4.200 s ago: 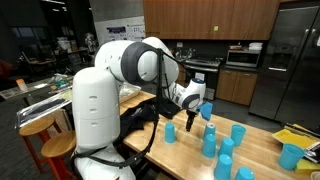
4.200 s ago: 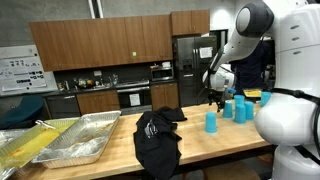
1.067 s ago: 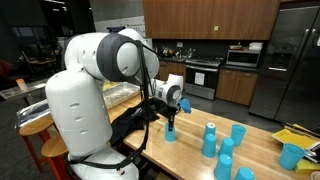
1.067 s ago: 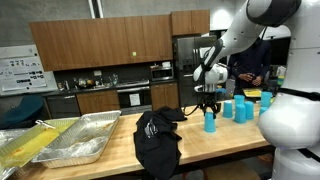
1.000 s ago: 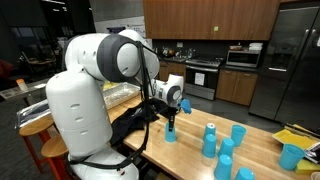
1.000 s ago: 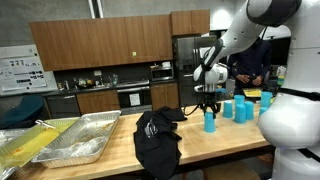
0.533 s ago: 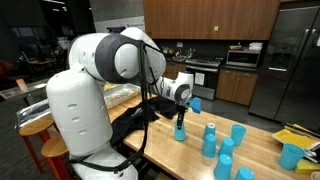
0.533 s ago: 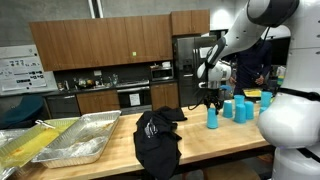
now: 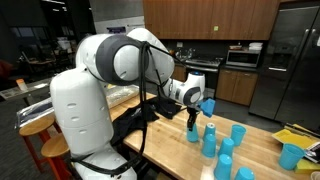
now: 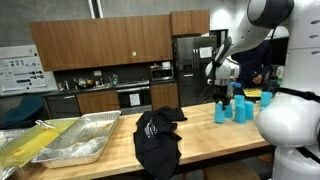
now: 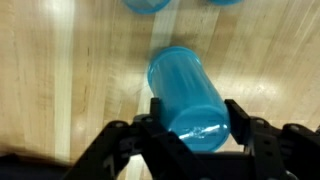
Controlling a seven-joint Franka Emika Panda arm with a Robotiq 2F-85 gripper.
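Observation:
My gripper (image 9: 192,121) is shut on a blue plastic cup (image 9: 192,133) low over the wooden table (image 9: 180,155); whether the cup touches the wood I cannot tell. In the wrist view the blue cup (image 11: 188,92) sits upright between my black fingers (image 11: 156,112), its near end toward the camera, and my gripper (image 11: 197,125) clasps it from both sides. In an exterior view the same gripper (image 10: 220,101) and cup (image 10: 220,113) stand just beside a group of several blue cups (image 10: 238,108).
Several more blue cups (image 9: 222,146) stand on the table past the held one, another (image 9: 291,155) near the far end. A black cloth (image 10: 157,139) lies mid-table, metal trays (image 10: 70,141) beyond it. Stools (image 9: 48,138) stand by the robot base.
The arm has carried the blue cup sideways across the table, away from the black cloth and up to the group of cups. The grip has closed on the cup.

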